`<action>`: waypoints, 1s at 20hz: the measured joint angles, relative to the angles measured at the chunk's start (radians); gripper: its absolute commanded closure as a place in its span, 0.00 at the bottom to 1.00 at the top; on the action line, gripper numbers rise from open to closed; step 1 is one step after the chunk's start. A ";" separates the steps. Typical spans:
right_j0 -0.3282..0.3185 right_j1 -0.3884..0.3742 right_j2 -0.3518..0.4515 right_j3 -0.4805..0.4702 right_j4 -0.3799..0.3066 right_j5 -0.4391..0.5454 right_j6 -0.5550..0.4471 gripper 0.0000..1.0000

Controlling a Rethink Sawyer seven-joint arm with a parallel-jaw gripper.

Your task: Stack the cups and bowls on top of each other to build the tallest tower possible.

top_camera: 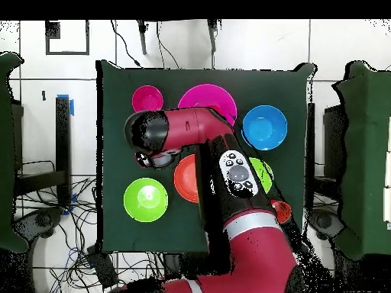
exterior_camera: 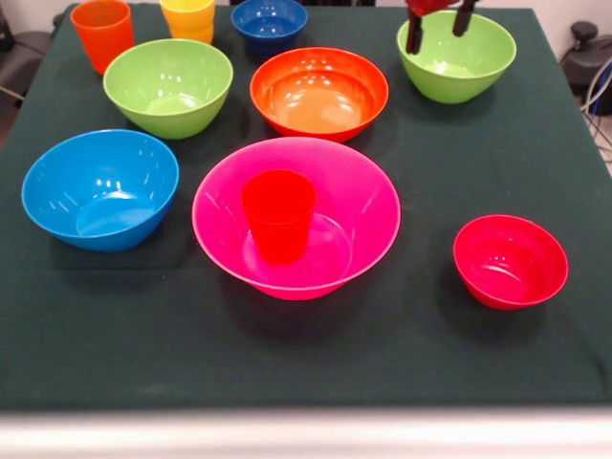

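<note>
— Front view: where's the red cup [exterior_camera: 278, 214]?
— Upright inside the pink bowl [exterior_camera: 368, 206], mid-table.
— And the gripper [exterior_camera: 439, 27]?
— Top edge, above the far lime green bowl [exterior_camera: 457, 69], fingers spread apart, holding nothing.
— Other bowls?
— Separate, unstacked.

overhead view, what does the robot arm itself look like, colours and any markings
The arm is made of thick, rounded, glossy red segments with black joint sections, one black end cap by the gripper. A pale grey oval panel with small dark round buttons sits on one link. In the front view only the gripper shows: a red body with two thin dark fingers.
</note>
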 measured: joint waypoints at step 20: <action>0.015 0.002 -0.013 0.018 0.000 -0.063 0.050 0.00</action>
